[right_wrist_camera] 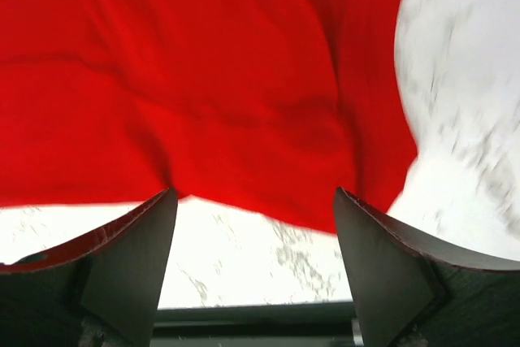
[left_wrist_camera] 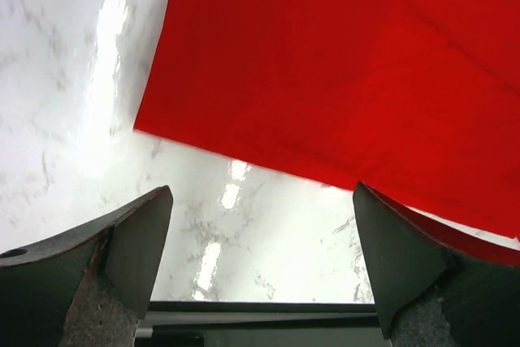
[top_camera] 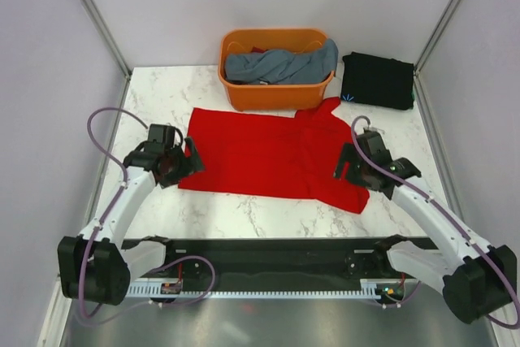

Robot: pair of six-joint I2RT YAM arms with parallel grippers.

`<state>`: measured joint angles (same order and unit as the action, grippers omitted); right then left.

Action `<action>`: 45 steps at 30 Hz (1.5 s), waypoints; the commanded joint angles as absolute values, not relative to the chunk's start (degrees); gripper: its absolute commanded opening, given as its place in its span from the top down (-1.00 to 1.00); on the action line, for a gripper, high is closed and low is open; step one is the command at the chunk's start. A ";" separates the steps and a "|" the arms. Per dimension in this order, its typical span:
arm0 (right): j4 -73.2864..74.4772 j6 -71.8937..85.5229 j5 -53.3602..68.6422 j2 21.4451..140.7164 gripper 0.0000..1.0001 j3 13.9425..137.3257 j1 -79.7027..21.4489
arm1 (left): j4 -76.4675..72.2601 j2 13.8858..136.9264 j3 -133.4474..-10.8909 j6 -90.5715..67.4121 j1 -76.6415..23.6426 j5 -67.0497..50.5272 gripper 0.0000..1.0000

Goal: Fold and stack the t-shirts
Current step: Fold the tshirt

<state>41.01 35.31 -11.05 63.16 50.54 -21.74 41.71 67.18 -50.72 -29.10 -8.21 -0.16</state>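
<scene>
A red t-shirt (top_camera: 268, 152) lies spread flat on the marble table, its right part folded over. It fills the top of the left wrist view (left_wrist_camera: 341, 62) and of the right wrist view (right_wrist_camera: 203, 95). My left gripper (top_camera: 188, 164) is open and empty at the shirt's near left corner, its jaws (left_wrist_camera: 260, 262) over bare table just short of the hem. My right gripper (top_camera: 348, 166) is open and empty over the shirt's near right edge, its jaws (right_wrist_camera: 256, 270) over bare table by the hem. A folded black t-shirt (top_camera: 377, 80) lies at the back right.
An orange basket (top_camera: 276, 93) at the back centre holds blue-grey clothes (top_camera: 280, 65) and touches the red shirt's far edge. Grey walls enclose the table on three sides. A black rail (top_camera: 276, 253) runs along the near edge.
</scene>
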 commanded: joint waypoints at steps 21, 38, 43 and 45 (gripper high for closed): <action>40.86 51.68 -11.78 51.69 -0.41 28.57 -17.84 | 24.61 56.69 -26.02 -49.83 -1.23 1.22 -0.85; 34.89 52.21 -11.16 57.39 1.00 24.61 -18.55 | 18.02 64.51 -26.54 -51.77 -0.26 1.50 -0.63; 35.85 51.07 -12.30 58.71 1.00 27.67 -18.55 | 14.86 67.93 -28.03 -51.15 -0.18 0.27 0.26; 36.65 50.02 -13.44 58.89 1.00 29.26 -18.37 | 14.15 69.34 -29.52 -50.45 -0.18 0.26 0.90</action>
<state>35.40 51.68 -9.91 58.30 26.24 -18.52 16.47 67.64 -26.98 -50.83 -0.40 -0.03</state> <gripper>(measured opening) 0.019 0.178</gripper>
